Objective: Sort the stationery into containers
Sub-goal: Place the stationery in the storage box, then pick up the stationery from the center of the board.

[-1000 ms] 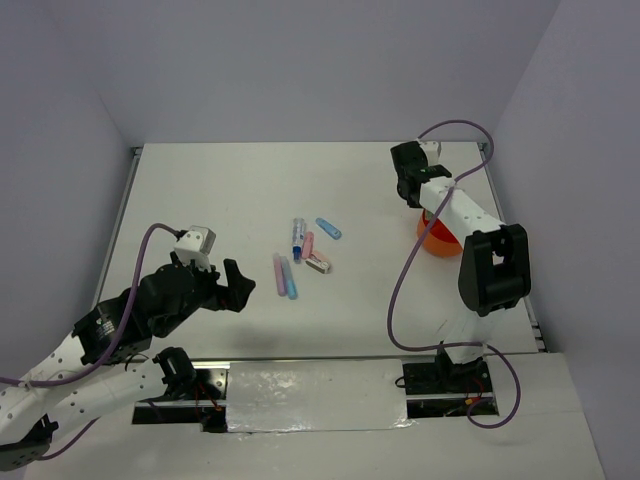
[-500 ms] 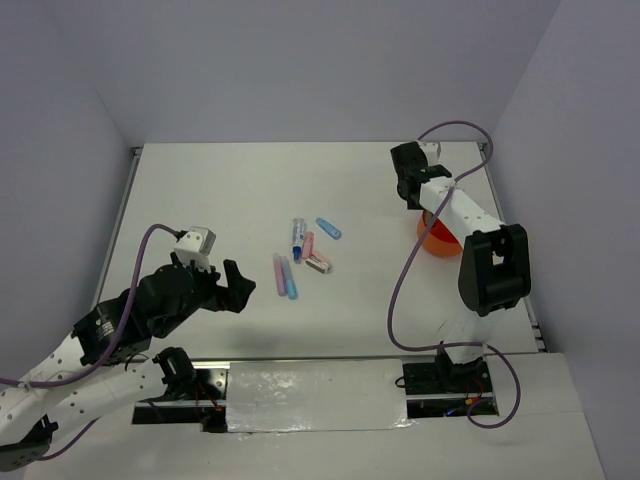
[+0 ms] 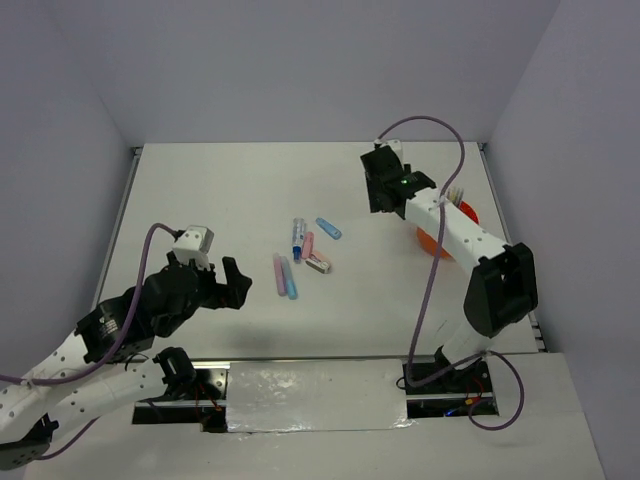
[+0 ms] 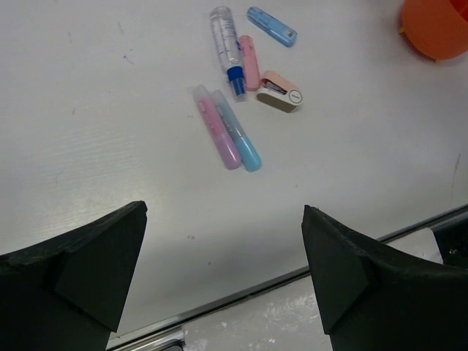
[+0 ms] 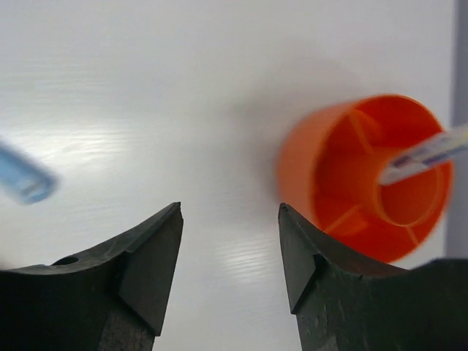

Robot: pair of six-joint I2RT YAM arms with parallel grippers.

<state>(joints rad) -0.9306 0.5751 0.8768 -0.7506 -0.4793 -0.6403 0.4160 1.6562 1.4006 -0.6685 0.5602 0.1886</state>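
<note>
Both jaws released, empty; orange cup (image 5: 301, 170) near table's (image 3: 200, 180) right edge, markers (image 4: 215, 126) mid-table.

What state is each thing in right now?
left gripper, open, holding nothing
right gripper, open, holding nothing
orange cup, upright
pale pen, leaning in the cup
long pink marker, lying flat
long blue marker, lying flat against it
clear pen, lying flat
short pink marker, lying flat beside it
small blue marker, lying flat, apart
pink block, lying flat
</note>
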